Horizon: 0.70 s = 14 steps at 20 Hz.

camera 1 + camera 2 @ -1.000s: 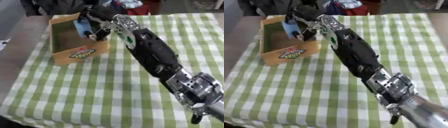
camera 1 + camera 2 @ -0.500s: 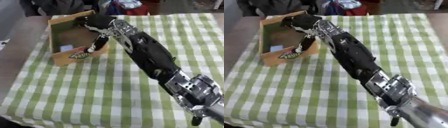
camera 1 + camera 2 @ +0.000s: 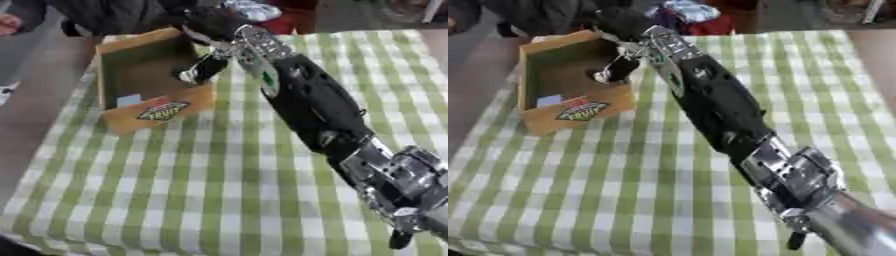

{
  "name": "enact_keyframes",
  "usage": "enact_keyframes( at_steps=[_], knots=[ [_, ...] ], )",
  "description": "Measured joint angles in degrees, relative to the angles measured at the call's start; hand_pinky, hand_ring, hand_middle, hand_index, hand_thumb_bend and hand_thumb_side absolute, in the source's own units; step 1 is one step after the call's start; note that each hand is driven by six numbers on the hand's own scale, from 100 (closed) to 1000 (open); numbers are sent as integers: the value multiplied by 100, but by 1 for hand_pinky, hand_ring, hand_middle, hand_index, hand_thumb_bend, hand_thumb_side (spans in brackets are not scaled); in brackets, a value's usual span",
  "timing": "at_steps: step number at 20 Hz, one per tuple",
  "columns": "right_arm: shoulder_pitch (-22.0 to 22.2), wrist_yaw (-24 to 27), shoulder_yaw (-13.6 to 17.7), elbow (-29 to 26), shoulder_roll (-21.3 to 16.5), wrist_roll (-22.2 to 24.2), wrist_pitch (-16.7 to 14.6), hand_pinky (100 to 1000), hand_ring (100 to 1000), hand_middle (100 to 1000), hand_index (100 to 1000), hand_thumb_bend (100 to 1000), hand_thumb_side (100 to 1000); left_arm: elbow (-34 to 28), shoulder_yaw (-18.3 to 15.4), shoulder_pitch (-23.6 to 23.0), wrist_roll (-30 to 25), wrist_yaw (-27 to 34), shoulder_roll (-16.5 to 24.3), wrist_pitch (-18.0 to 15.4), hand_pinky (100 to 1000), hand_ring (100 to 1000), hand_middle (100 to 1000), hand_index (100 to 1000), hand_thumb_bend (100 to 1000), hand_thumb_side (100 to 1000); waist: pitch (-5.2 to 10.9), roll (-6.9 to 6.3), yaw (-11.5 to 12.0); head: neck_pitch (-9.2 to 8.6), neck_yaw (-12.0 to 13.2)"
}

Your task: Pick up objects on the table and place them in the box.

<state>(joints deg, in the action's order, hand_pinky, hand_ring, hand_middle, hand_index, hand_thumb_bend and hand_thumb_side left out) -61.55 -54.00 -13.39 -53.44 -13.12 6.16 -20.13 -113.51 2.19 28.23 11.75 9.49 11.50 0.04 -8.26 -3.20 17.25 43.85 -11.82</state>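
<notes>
Cardboard box (image 3: 131, 120) stands at the far left corner of the green-checked worktop (image 3: 219, 190), with the robot's right hand (image 3: 210, 62) stretched across the cloth and hanging over the box's near-right corner. The hand's fingers (image 3: 194, 74) point sideways, just above the rim and partly inside the opening; they look relaxed and hold nothing that can be made out. Below and to the left of the fingers, on the box floor against the front wall, lies a pale blue item (image 3: 128, 100), already in the box. The left hand shows in neither view. No other loose object can be seen on the cloth on the near side of the fingers, so the task appears far along, though the long black arm (image 3: 315, 105) hides a diagonal strip of the worktop. The risk from here, as a judgement, lies in the withdrawal: the fingers sit close to the box's right wall, and a sideways pull could catch the rim, dragging or tipping the light box toward the worktop's edge, which lies just beyond the box on its left side.
</notes>
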Motion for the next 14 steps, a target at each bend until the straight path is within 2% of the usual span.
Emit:
enact_keyframes(
  at_steps=[1, 2, 6, 7, 8, 11, 14],
  knots=[
    [0, 346, 66, -73, -89, -14, 114, 669, 806, 873, 935, 100, 436, 0, -1, -7, 9, -3, 1, 1, 653, 597, 614, 821, 203, 646, 12, -9, -27, 0, 23],
    [0, 718, 141, -159, -175, -31, 243, 664, 804, 867, 933, 205, 328, 0, -3, -20, 20, -11, 3, 4, 653, 597, 614, 821, 204, 646, 24, -20, -62, 0, 52],
    [56, 2358, 459, -520, -547, -132, 758, 650, 801, 864, 930, 157, 335, -1, -27, -101, 68, -44, 9, 21, 653, 597, 613, 821, 206, 645, 59, -48, -213, 0, 165],
    [88, 2754, 533, -589, -640, -166, 871, 643, 798, 864, 930, 110, 336, -1, -36, -115, 75, -47, 13, 25, 653, 597, 613, 821, 206, 646, 62, -56, -246, 0, 187],
    [121, 3156, 619, -630, -722, -209, 984, 641, 799, 865, 929, 100, 335, -1, -38, -132, 82, -50, 26, 31, 653, 597, 613, 821, 206, 646, 66, -64, -277, 0, 209],
    [242, 4318, 861, -668, -971, -370, 1286, 637, 800, 865, 928, 100, 345, -1, -47, -183, 110, -63, 54, 44, 653, 597, 613, 821, 207, 645, 82, -70, -358, 0, 261],
    [433, 5234, 1034, -773, -1188, -572, 1461, 637, 800, 865, 926, 100, 357, -2, -76, -221, 143, -100, 57, 48, 655, 598, 613, 821, 205, 644, 82, -70, -457, 0, 315]
  ],
)
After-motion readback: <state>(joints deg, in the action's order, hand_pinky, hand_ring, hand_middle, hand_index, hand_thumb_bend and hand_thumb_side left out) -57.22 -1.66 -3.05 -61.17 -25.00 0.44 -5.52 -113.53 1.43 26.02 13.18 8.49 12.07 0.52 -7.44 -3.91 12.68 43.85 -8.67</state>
